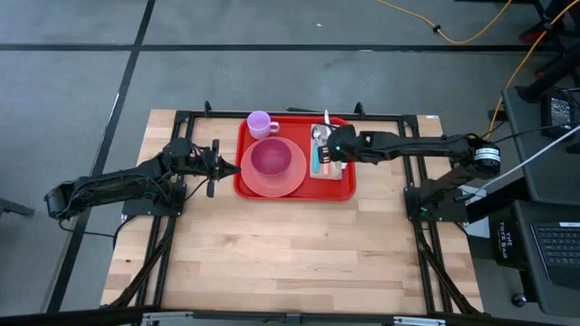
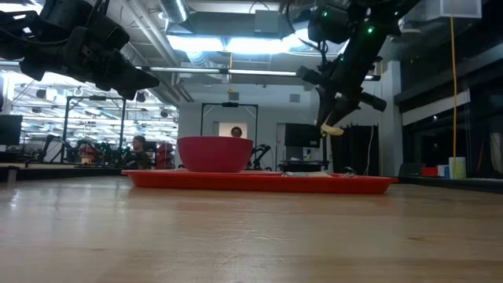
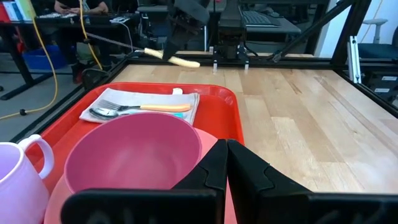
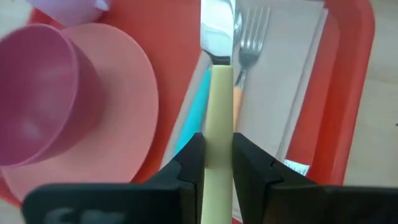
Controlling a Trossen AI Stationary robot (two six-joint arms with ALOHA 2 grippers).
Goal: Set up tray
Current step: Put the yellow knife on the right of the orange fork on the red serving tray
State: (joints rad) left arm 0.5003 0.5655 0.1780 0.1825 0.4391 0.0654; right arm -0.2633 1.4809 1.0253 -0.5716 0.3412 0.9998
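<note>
One tray (image 1: 344,186) is lying near the tabletop's far edge, midway between its sides. It is carrying a salmon plate (image 1: 258,184) with a pink bowl (image 1: 270,159) on it, a napkin (image 1: 337,172) with cutlery along its right side, and a lilac mug (image 1: 260,123) in its far left corner. Right gripper (image 4: 217,163) is hovering above the napkin, clamping a pale-handled knife (image 4: 217,93). Left gripper (image 3: 225,163) is waiting beside the tray's left edge, fingers closed together, holding nothing.

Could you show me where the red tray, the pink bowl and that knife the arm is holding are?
tray (image 1: 247,136): high view, bare left rim.
pink bowl (image 3: 134,155): left wrist view, inner wall.
knife (image 4: 218,118): right wrist view, pale yellow handle between the right gripper's fingers.
</note>
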